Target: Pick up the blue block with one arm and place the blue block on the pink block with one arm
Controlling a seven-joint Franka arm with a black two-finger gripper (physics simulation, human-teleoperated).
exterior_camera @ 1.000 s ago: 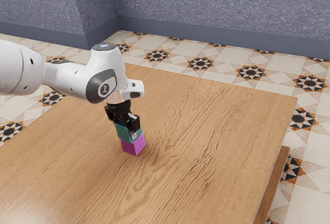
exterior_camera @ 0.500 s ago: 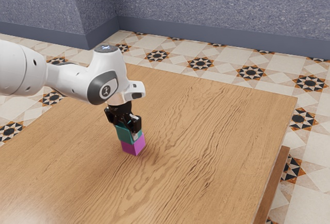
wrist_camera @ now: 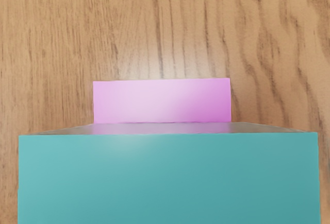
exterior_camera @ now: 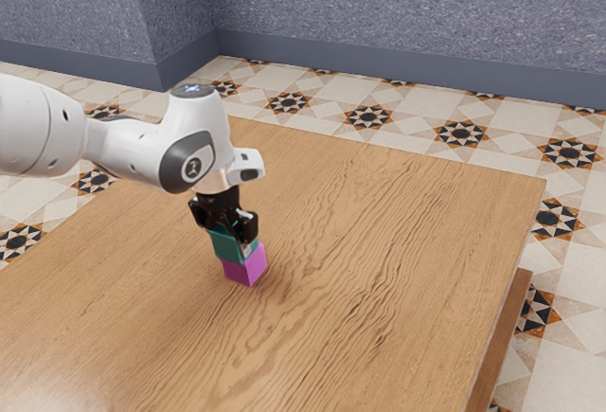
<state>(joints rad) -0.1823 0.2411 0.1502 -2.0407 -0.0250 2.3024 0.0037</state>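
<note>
The claw [exterior_camera: 230,234] is clamped on the blue block [exterior_camera: 227,244]. The block sits right under the claw, on top of the pink block [exterior_camera: 245,266]. If the claw drags sideways while letting go, the blue block could slide off onto the table [exterior_camera: 398,279].

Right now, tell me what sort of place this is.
Probably a plain indoor room, rendered in a simulator: a wooden table stands on a floor of patterned star tiles, backed by grey textured walls with a dark skirting. The gripper holds the blue block on the pink block.
</note>
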